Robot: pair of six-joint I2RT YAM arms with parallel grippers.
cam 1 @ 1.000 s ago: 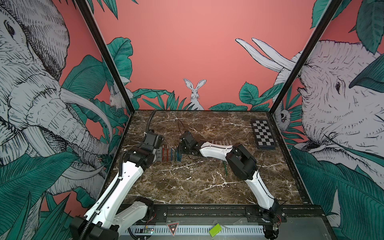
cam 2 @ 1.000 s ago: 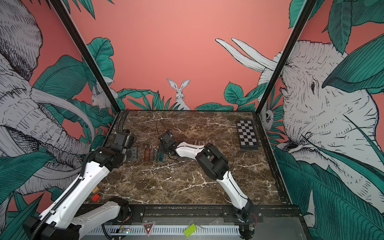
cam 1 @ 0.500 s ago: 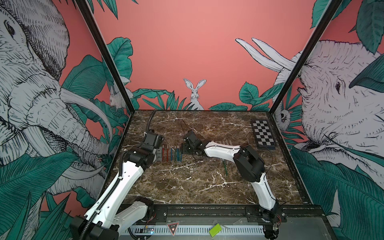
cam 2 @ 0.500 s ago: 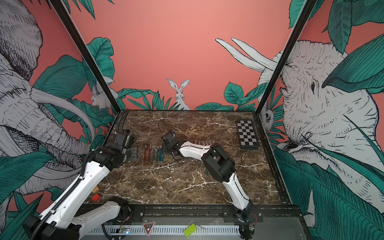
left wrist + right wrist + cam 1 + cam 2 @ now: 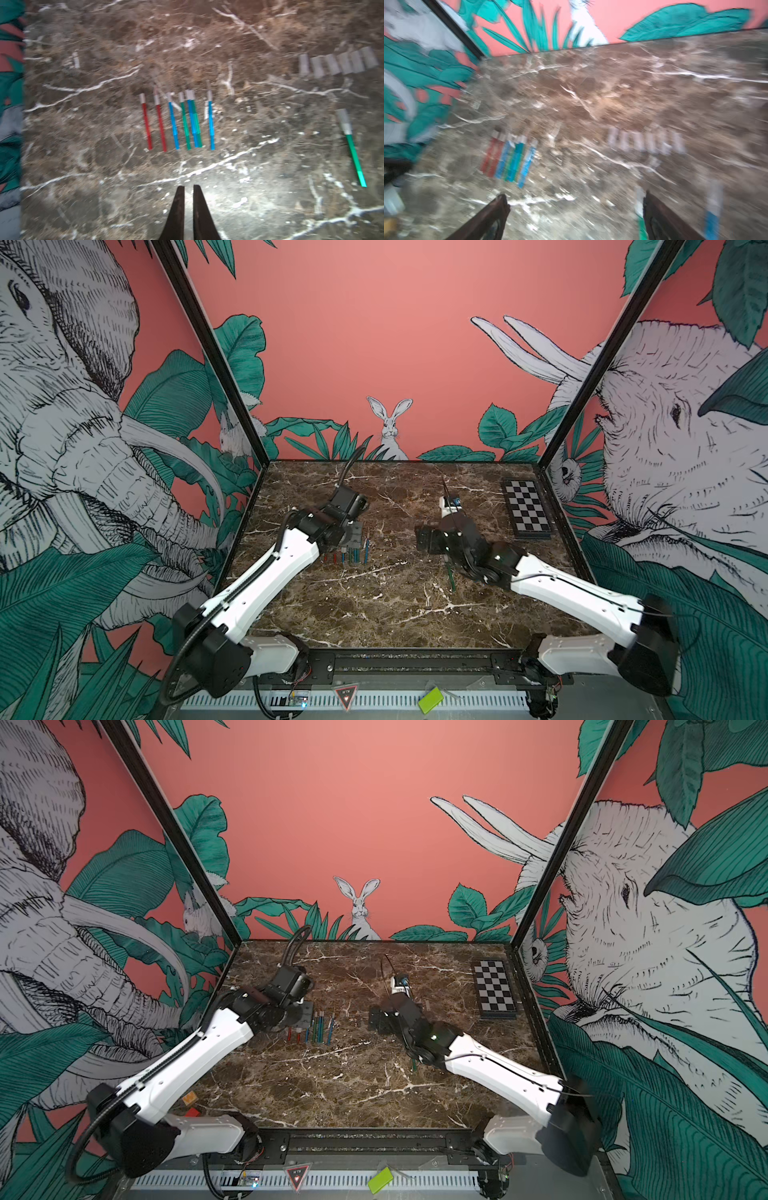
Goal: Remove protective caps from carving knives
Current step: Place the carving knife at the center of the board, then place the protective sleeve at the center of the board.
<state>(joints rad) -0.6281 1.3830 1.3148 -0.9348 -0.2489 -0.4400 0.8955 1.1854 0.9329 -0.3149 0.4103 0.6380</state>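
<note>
Carving knives (image 5: 180,120) lie beyond the closed left claw (image 5: 188,187), apart.

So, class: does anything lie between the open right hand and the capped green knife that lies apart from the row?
Nothing visible does. The right hand hangs open over bare marble, and the green knife lies partly under that arm's wrist. The row of knives and the loose caps lie clear of it.
</note>
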